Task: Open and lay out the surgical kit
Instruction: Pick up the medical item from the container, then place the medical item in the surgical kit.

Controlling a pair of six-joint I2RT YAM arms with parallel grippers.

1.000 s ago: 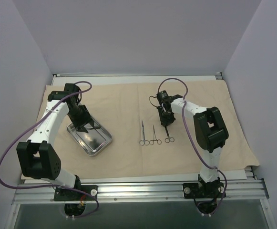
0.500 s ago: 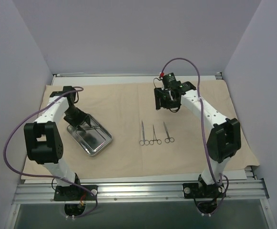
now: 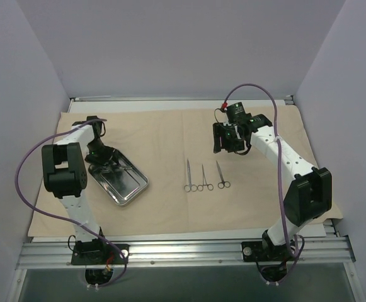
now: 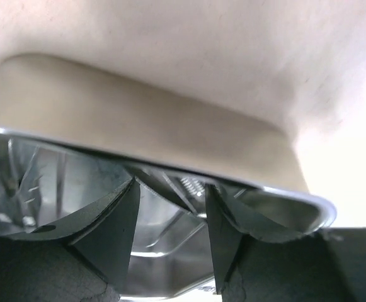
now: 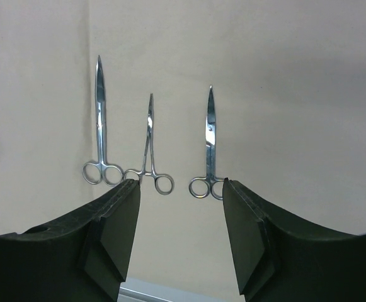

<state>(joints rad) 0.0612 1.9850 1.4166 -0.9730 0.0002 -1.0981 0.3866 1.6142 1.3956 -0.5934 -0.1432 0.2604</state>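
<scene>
Overhead and wrist views. The beige cloth wrap (image 3: 170, 129) lay spread flat over the table. Three ring-handled instruments (image 3: 205, 178) lay side by side at its centre, long axes nearly parallel, tips pointing to the far edge and rings toward the arm bases. The steel tray (image 3: 132, 187) sat well to their left, its long axis running diagonally from far-left to near-right. The right gripper (image 3: 227, 139) hovered beyond the tips, jaws apart and empty. The left gripper (image 4: 170, 207) sat low inside the tray's far end, jaws parted over further instruments (image 4: 188, 187), no grip evident.
</scene>
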